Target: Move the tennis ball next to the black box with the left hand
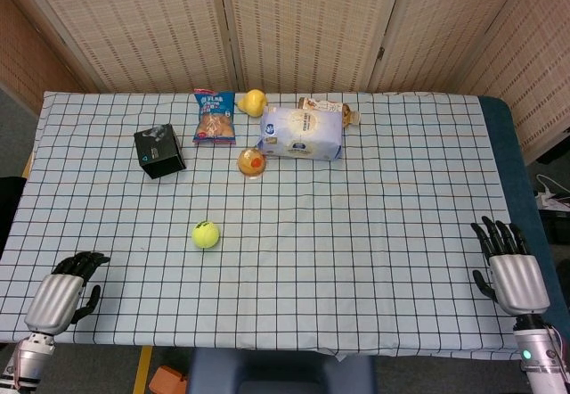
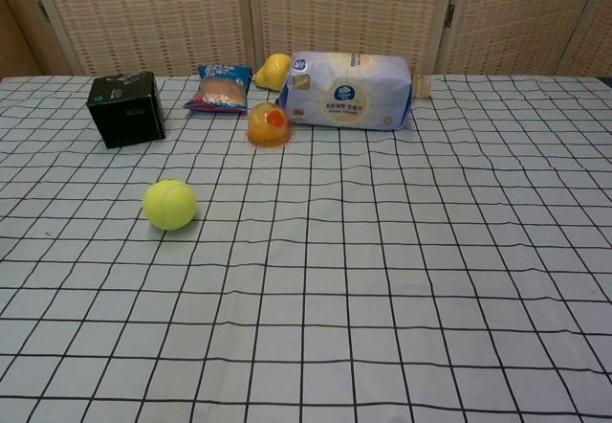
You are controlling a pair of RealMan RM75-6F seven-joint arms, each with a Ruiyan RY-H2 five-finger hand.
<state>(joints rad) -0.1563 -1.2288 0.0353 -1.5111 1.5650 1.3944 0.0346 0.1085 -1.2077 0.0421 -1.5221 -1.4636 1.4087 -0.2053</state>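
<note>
The yellow-green tennis ball (image 1: 206, 233) (image 2: 170, 204) lies on the checked tablecloth, left of the middle. The black box (image 1: 159, 151) (image 2: 125, 108) stands further back and to the left of the ball, several grid squares away. My left hand (image 1: 61, 291) hovers at the table's near left corner, well short of the ball, with its dark fingers loosely bent and nothing in them. At the near right edge is my right hand (image 1: 510, 269), with its fingers spread and empty. The chest view shows neither hand.
Along the back stand a blue snack bag (image 1: 214, 115), a yellow fruit (image 1: 253, 102), a white-blue tissue pack (image 1: 301, 132) and an orange jelly cup (image 1: 251, 162). A small packet (image 1: 325, 105) lies behind the tissue pack. Folding screens close off the far side.
</note>
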